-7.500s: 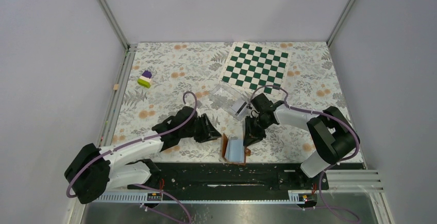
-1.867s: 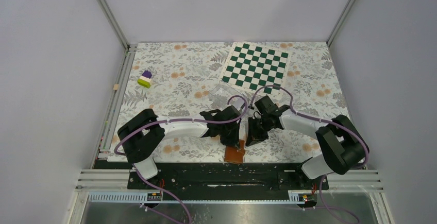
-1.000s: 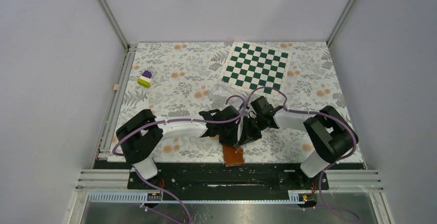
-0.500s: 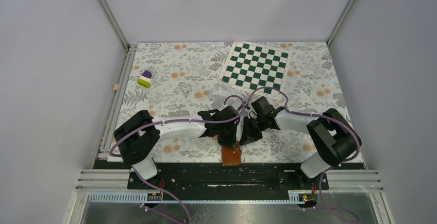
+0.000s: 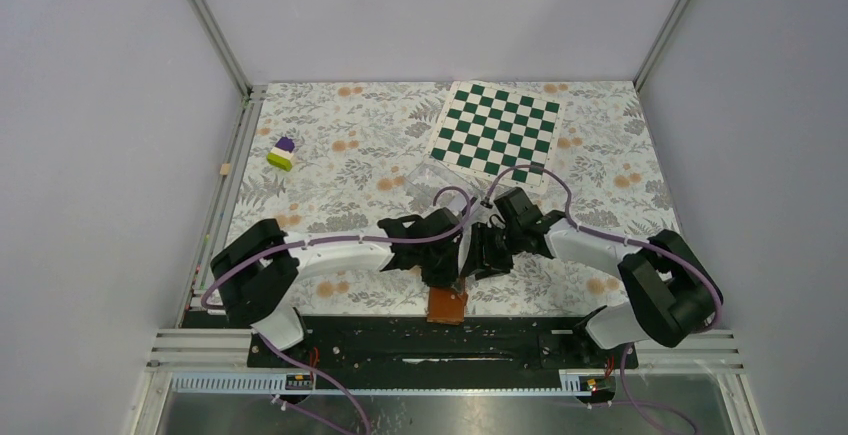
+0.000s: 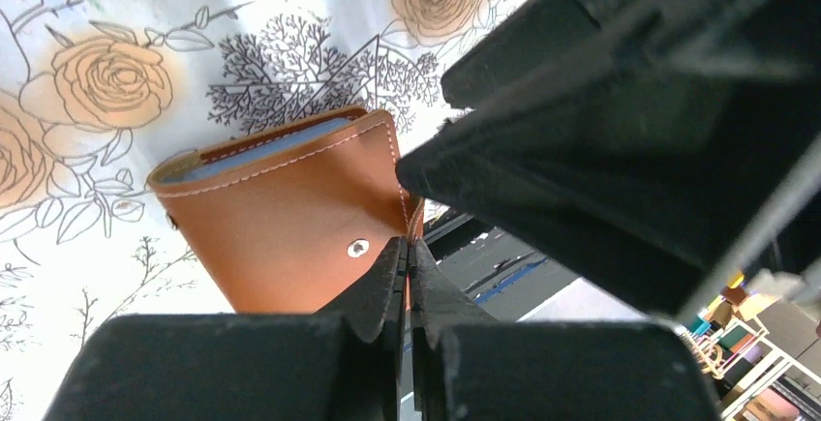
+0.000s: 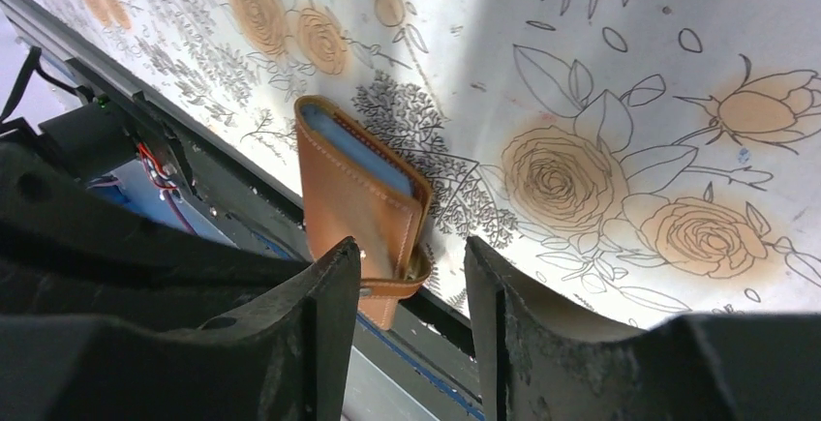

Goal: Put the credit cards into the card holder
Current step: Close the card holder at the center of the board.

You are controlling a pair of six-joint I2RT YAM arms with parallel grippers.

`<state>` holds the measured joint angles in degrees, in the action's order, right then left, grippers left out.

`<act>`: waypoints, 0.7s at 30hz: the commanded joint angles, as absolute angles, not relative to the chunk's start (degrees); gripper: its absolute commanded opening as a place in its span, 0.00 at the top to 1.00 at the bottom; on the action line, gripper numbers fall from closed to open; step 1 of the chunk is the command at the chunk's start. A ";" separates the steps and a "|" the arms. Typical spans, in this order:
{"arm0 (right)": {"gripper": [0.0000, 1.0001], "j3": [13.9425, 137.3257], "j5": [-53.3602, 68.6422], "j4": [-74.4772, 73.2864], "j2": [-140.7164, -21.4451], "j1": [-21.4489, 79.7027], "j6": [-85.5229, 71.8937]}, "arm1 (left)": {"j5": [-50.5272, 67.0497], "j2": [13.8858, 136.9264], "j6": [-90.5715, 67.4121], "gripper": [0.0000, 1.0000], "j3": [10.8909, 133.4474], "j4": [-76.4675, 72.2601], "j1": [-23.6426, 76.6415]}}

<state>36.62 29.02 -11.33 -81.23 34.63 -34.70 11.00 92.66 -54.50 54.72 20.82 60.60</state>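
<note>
The folded brown leather card holder [image 6: 290,218] lies just past the left claw [image 6: 406,245], whose fingers are pressed together at its snap tab. The right claw [image 7: 411,252] stands apart, framing the card holder beyond its tips.

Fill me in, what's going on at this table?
Both arms meet over the brown wallet at the near edge of the table. It is folded shut. The left hand is closed, apparently pinching the wallet's snap tab. The right hand is open beside it, holding nothing. A card is partly in view behind the hands.
</note>
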 commanded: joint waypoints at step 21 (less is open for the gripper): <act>0.88 35.72 37.09 -0.84 -86.04 37.56 -38.51 | 6.19 88.78 -57.26 1.00 51.64 24.84 61.35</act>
